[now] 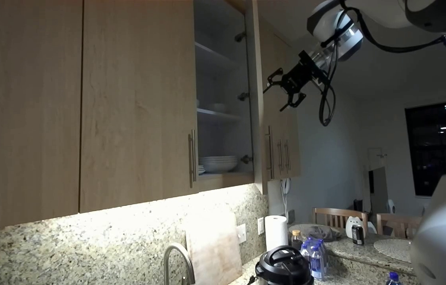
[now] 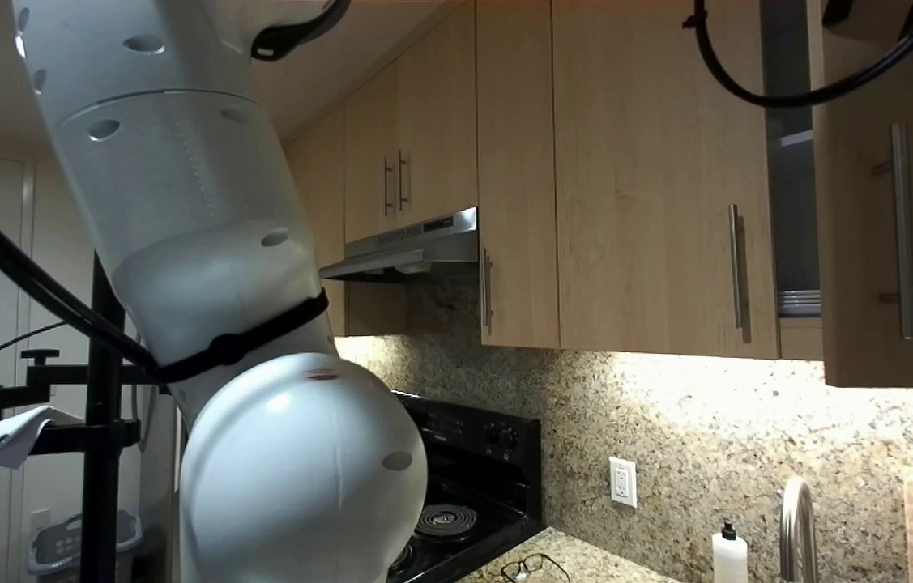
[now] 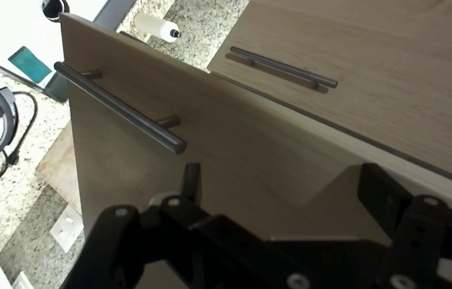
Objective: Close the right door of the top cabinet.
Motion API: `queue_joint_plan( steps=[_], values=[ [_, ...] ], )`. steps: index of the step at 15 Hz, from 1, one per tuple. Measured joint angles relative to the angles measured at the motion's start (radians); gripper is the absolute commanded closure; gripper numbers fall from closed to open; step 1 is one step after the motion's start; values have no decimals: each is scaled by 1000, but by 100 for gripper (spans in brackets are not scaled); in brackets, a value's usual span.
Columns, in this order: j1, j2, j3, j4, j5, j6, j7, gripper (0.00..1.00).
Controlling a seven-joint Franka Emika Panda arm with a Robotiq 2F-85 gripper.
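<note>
The right door [image 1: 257, 118] of the top cabinet [image 1: 226, 181] stands swung out in both exterior views; in an exterior view it shows nearly edge-on, at three o'clock from a white shelf [image 1: 223, 116]; a stack of white bowls [image 1: 219, 164] sits at six o'clock from that shelf; the wider door [image 1: 137, 99] at nine o'clock is closed. The gripper [image 1: 273, 101] hangs in the air at three o'clock from the middle of the swung-out door; its fingers [image 3: 192, 182] are spread well apart, a clear gap between them; looking through the wrist view, I see the door's wooden front beyond them, with its metal handle [image 3: 121, 108] at ten o'clock from that gap; whether a finger touches the wood I cannot tell. Between five and six o'clock from the door, a black-lidded pot [image 1: 285, 263] sits on the bench [image 1: 246, 276]; blue-capped bottles [image 1: 315, 257] stand just beside it at three o'clock.
</note>
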Motion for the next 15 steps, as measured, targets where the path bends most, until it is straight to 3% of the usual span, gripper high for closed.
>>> queue_joint_plan(
  steps=[6, 15],
  values=[
    [1, 22, 129, 9, -38, 0, 0, 0],
    [5, 118, 241, 90, -120, -4, 0, 0]
  ],
)
